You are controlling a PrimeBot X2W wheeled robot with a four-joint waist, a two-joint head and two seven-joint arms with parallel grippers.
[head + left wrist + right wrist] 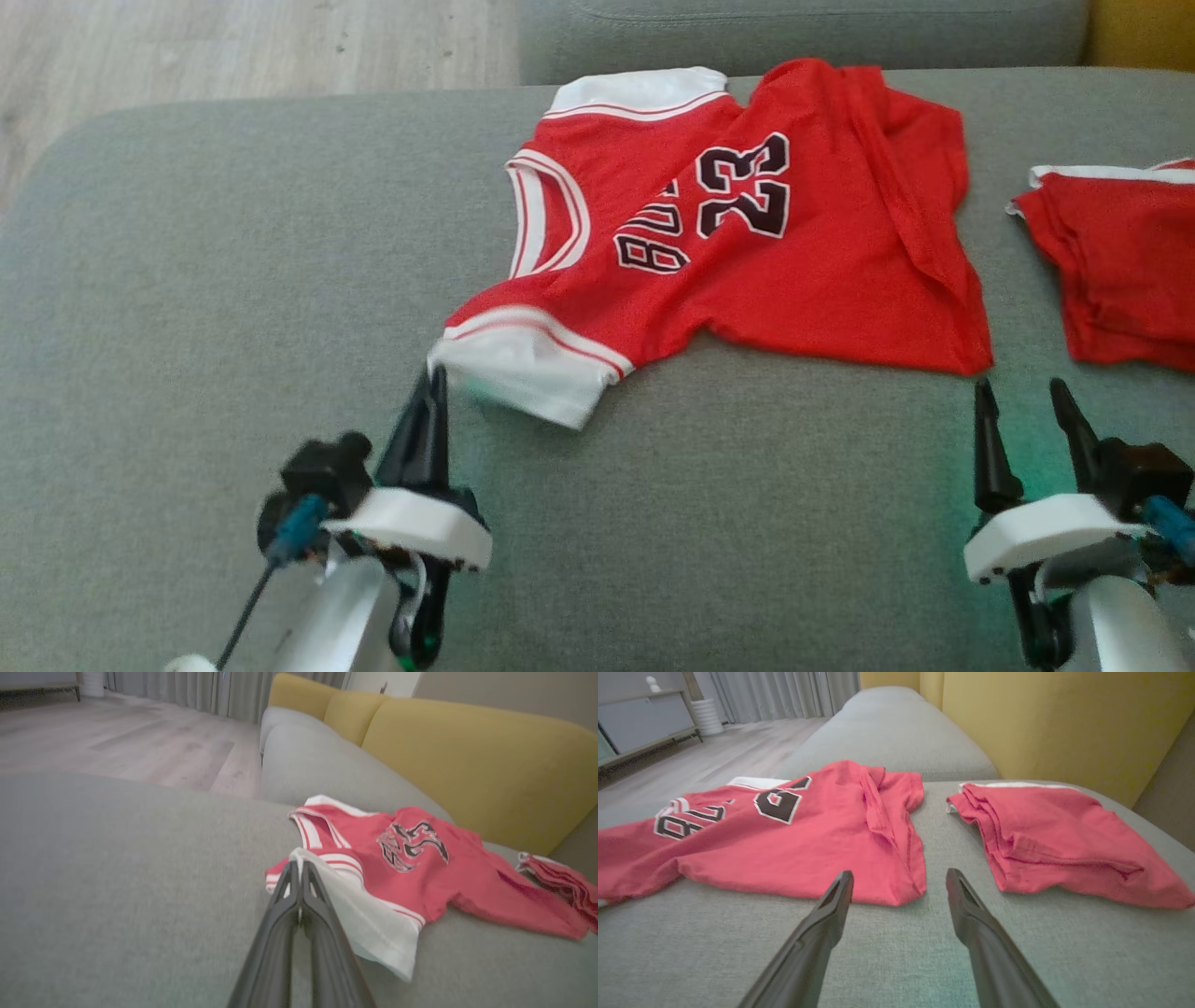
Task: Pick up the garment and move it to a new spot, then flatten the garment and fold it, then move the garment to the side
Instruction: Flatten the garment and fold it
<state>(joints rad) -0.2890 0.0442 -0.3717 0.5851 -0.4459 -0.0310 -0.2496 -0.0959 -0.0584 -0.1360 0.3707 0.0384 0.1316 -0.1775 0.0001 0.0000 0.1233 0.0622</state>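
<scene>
At the lower left of the head view, the left gripper [436,373] has two long, black, tapering fingers [420,439] rising from a rounded white mount [415,523]. Beside the mount sits a black block [322,471] with a blue connector [297,532] and a thin dark cable [245,621], all on a pale silver forearm [327,625]. At the lower right, the right gripper [1019,385] matches it: pointed black fingers, white mount, black block, blue connector.

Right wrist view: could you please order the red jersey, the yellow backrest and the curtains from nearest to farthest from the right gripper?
1. red jersey: its hem lies just ahead of the open right gripper, to the left.
2. yellow backrest: beyond the cushion, upper right.
3. curtains: across the room, upper left.
</scene>
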